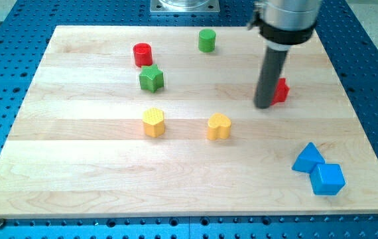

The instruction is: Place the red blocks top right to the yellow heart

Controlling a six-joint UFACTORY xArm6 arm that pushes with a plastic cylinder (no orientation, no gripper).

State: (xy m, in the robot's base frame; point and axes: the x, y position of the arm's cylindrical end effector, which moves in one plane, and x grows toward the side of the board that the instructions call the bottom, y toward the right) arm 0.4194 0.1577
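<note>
Tip [263, 105], a bare rod with no claw, touches the small red block [282, 90] on its left side; light, rigid, likely slides easily away from the yellow heart [219, 126].

One camera looks down at a slant from beyond the tabletop's [76, 192] near edge, facing the arm's base [185, 6] at the view's top. It stands far enough back to take in all four edges.

Green cylinder [207, 40], green star [151, 78], yellow hexagon [154, 122], touching blue triangle [308, 159] and cube [327, 178].
</note>
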